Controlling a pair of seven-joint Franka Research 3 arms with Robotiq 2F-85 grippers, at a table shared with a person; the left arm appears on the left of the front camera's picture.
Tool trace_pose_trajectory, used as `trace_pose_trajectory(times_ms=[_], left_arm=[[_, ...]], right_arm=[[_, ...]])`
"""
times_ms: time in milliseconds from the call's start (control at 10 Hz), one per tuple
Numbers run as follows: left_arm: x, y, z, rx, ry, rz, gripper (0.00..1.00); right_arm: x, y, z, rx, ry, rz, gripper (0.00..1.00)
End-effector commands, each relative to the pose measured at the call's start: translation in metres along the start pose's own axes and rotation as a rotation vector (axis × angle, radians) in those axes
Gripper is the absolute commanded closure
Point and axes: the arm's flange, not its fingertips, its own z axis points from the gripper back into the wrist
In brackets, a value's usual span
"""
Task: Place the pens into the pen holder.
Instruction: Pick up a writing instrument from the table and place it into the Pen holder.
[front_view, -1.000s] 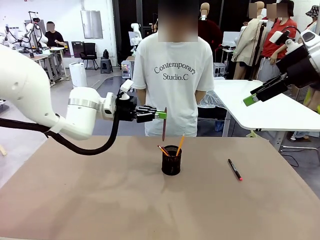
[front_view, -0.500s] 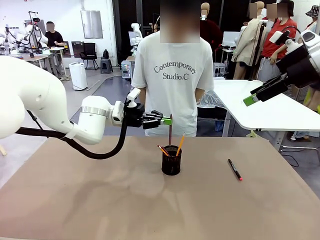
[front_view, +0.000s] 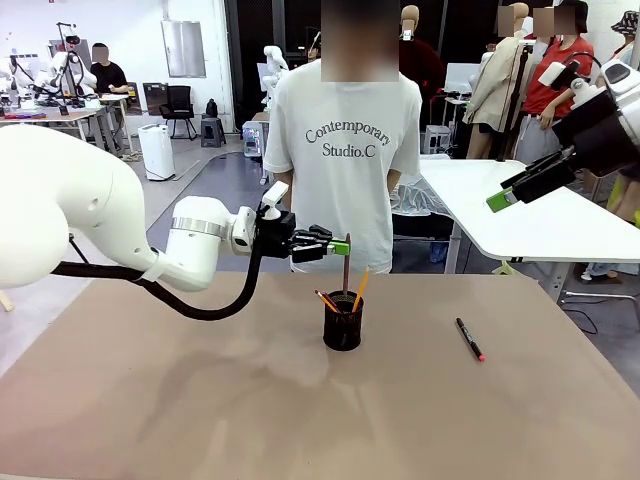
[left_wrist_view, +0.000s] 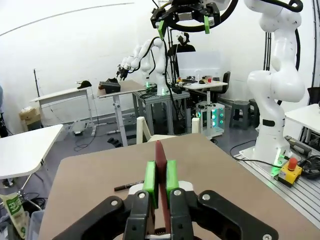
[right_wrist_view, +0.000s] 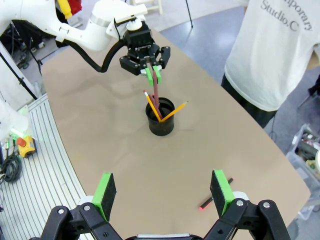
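The black mesh pen holder (front_view: 343, 325) (right_wrist_view: 161, 124) stands mid-table with two yellow-orange pencils (front_view: 360, 289) (right_wrist_view: 175, 110) leaning in it. My left gripper (front_view: 343, 247) (left_wrist_view: 160, 176) (right_wrist_view: 151, 70) is just above it, shut on a reddish-brown pencil (front_view: 345, 272) (left_wrist_view: 159, 150) (right_wrist_view: 155, 91). That pencil hangs upright with its lower end inside the holder's mouth. A black marker with a red end (front_view: 469, 339) (left_wrist_view: 129, 186) (right_wrist_view: 215, 198) lies on the table right of the holder. High at the right, my right gripper (front_view: 510, 192) (right_wrist_view: 163, 192) stands open, holding nothing.
A person in a white T-shirt (front_view: 345, 150) stands at the table's far edge, right behind the holder. The brown tabletop (front_view: 200, 400) is bare around the holder and marker. A white table (front_view: 520, 215) stands beyond the far right corner.
My left gripper has moved right and down with the reddish-brown pencil, bringing its lower end into the holder. The right arm and the marker have not moved.
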Motion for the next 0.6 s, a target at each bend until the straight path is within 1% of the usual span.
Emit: trace_pose_trajectory(times_ms=[0,300,400,500], left_arm=[[0.0052,0.0020,0.0020,-0.022,0.004,0.005,0.62],[0.0055,0.0013,0.0026,-0.019,0.013,0.019,0.05],[0.0056,0.0013,0.0029,-0.014,0.019,0.022,0.00],[0.0060,0.0007,0.0040,-0.011,0.023,0.025,0.00]], right_arm=[[0.0011,-0.0001,-0.0006,0.007,-0.009,0.000,0.00],[0.0011,-0.0001,-0.0006,0.007,-0.009,0.000,0.00],[0.0011,-0.0001,-0.0006,0.007,-0.009,0.000,0.00],[0.0011,-0.0001,-0.0006,0.007,-0.009,0.000,0.00]])
